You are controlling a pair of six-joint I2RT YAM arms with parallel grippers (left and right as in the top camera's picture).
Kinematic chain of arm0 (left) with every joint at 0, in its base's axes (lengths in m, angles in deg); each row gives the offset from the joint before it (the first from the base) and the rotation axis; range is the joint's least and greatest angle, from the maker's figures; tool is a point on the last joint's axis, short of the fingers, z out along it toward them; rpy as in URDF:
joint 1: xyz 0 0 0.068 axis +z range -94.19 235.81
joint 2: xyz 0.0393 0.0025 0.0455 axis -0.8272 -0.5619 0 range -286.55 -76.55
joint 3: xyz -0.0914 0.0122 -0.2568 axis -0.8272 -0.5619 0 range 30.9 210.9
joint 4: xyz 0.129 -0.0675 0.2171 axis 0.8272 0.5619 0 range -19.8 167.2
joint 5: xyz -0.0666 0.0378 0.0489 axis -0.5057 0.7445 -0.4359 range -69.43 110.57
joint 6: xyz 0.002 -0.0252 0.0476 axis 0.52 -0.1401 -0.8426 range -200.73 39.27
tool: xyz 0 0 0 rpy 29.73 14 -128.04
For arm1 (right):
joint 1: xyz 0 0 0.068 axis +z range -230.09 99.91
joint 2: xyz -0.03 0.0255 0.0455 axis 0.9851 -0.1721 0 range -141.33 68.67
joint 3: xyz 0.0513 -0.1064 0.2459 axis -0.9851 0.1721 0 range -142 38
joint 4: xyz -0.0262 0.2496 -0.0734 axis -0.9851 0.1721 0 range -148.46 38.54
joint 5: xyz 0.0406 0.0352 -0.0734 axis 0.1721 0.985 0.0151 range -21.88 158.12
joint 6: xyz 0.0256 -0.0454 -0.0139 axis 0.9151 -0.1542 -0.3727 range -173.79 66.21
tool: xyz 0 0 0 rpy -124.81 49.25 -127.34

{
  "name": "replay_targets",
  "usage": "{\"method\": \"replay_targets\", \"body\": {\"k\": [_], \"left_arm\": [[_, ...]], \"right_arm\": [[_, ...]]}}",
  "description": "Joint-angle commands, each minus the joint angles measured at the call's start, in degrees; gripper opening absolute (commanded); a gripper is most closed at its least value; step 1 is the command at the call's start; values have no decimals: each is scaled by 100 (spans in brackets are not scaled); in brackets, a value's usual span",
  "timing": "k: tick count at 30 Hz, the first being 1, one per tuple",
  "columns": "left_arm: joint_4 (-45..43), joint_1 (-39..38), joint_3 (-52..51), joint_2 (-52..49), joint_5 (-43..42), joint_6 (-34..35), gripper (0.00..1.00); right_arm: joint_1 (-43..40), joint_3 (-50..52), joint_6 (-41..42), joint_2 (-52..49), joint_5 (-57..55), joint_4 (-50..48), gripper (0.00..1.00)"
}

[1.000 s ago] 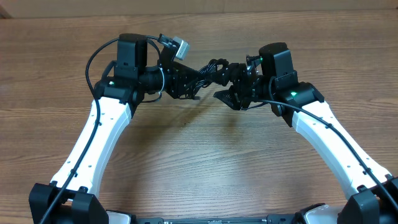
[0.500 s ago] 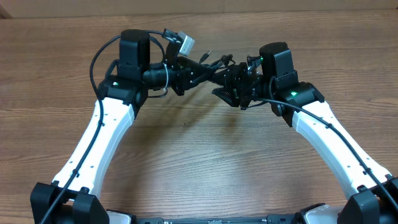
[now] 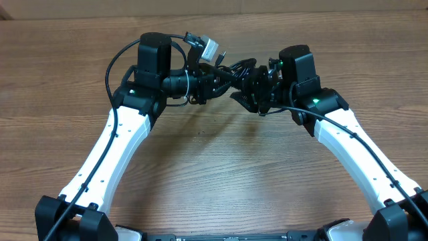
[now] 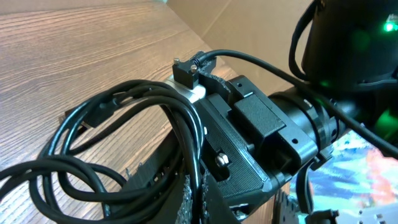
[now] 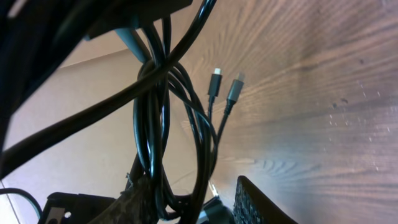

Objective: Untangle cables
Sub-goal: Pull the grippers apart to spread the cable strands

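Cables: we see the black bundle (image 3: 231,69) held above the table at far centre, strung between both claws. Two plug ends (image 5: 215,81) hang free.
Left claw (image 3: 215,77): closed on the looped strands.
Right claw (image 3: 249,90): its fingers stand apart with strands running between them; we cannot tell whether they pinch.
In the way: the right arm's black housing (image 4: 267,130) fills the right of the left wrist view, and a thicker black wire (image 5: 93,115) crosses the bundle in the right wrist view.
Around: a grey wrist camera (image 3: 208,47) sits just beyond the left claw.
Surface: wood-grain table (image 3: 214,161).
Room: a plain tan board (image 3: 301,5) runs along the far edge.
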Motion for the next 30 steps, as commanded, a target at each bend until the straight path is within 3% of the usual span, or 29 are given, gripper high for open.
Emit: {"method": "replay_targets", "body": {"k": [1, 9, 13, 18, 30], "left_arm": [[-9, -140, 28, 2, -450, 501, 4], [-826, -140, 28, 2, -448, 1700, 5], [-1298, -140, 28, 2, -448, 2194, 4], [-1523, -133, 28, 2, -448, 2376, 4], [-1473, 225, 28, 2, -448, 2332, 4]], "right_arm": [[15, -50, 4, 142, -162, -297, 41], [26, -46, -44, 111, -251, -201, 40], [26, -46, -278, 101, -247, -107, 20], [26, -46, -337, 101, -249, 39, 4], [9, -46, -496, 101, -164, 516, 4]]}}
